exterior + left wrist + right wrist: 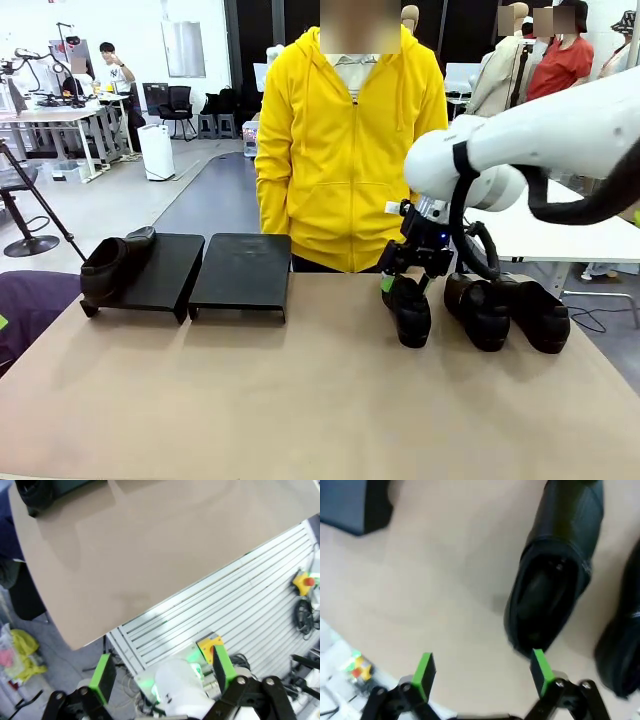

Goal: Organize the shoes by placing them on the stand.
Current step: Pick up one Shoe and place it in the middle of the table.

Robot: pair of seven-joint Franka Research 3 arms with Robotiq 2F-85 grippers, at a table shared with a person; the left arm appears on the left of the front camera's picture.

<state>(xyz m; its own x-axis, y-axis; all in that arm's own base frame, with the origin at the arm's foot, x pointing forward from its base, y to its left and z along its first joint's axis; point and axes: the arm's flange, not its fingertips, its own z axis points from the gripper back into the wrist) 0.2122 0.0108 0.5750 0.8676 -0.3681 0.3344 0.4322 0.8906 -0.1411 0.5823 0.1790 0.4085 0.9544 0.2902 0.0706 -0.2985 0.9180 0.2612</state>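
So, one shoe (108, 265) sits on the stand (160, 272), at the outer left edge of the left platform, with the second platform (242, 270) just beside it. The other three are lined up on the table (300, 400) over on the right, in front of a person (350, 150) in a yellow hoodie. There's a left shoe (411, 318), a middle shoe (480, 312) and a right shoe (541, 316), and the last two are close together.

The right hand (403, 292) is down at the left shoe, released, with its fingers spread wide. From its wrist camera, the right hand (482, 672) has that left shoe (555, 575) just ahead with the opening facing the camera. One green pad (540, 667) is right at the heel, but I can't tell if it's actually touching. Nothing's gripped.

The left hand (163, 676) is released too, pads wide apart. It hangs off the edge of the table (150, 555), holding nothing.
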